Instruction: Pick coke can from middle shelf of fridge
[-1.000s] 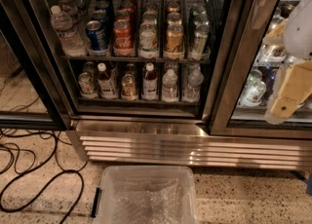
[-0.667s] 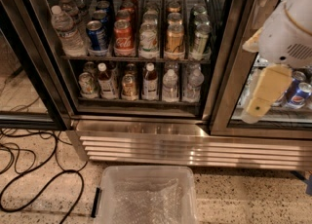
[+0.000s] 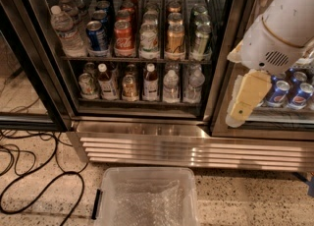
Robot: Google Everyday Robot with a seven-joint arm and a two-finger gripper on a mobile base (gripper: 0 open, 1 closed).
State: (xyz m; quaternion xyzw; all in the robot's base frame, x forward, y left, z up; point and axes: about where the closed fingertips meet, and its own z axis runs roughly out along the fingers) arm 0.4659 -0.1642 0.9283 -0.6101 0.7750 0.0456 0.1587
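The jaws of the gripper (image 3: 239, 113) are spread. It hangs empty below the white arm (image 3: 282, 26), in front of the right-hand compartment and well apart from its target.

The coke can (image 3: 124, 36) stands upright at the front of the middle shelf (image 3: 157, 59), second column from the left among the cans. A blue Pepsi can (image 3: 97, 35) stands just beside it on the left and a pale can (image 3: 148, 38) just beside it on the right, with more cans lined up behind. Further right are a gold-orange can (image 3: 175, 38) and a green can (image 3: 200, 35); a water bottle (image 3: 66, 31) stands at the shelf's left end.

The step in hand looks like the approach. To do it well, the gripper should travel left and up across the fridge (image 3: 218, 82) frame, line up square with the red can, and go in level between the middle shelf and the rack above. The gaps on either side look tight, so a centred entry should keep the neighbours from being knocked over. Whether door glass stands in the way I cannot tell.
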